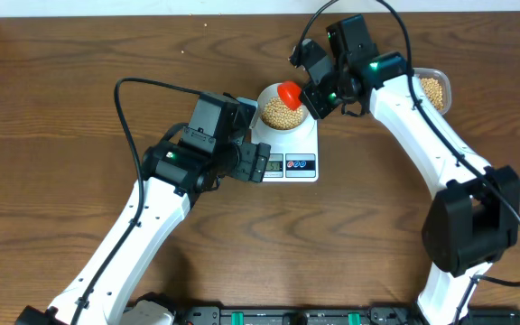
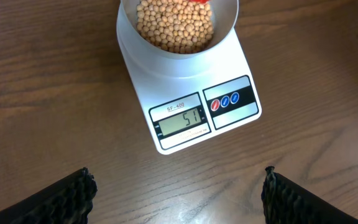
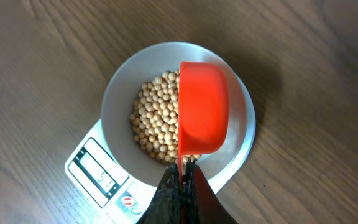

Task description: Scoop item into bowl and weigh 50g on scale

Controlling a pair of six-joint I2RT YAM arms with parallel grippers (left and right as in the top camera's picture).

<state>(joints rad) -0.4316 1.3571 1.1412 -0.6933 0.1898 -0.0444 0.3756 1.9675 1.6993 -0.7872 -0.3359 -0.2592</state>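
beans (image 3: 151, 127): tan-yellow | bowl (image 3: 120, 87): white, pale bluish inside | scale (image 2: 185, 84): white | display (image 2: 180, 122): grey, dark digits | buttons (image 2: 224, 101): one red, two blue, on black strip | scoop (image 3: 202, 115): orange-red | surface (image 2: 42, 93): dark brown wood grain | tub (image 1: 434, 90) at 2 o'clock: clear | arms (image 1: 422, 126): white, black joints

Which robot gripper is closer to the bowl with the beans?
The right. The right gripper, shut on the red scoop, holds it over the bowl. The left gripper hangs open beyond the scale's display end, apart from the bowl.
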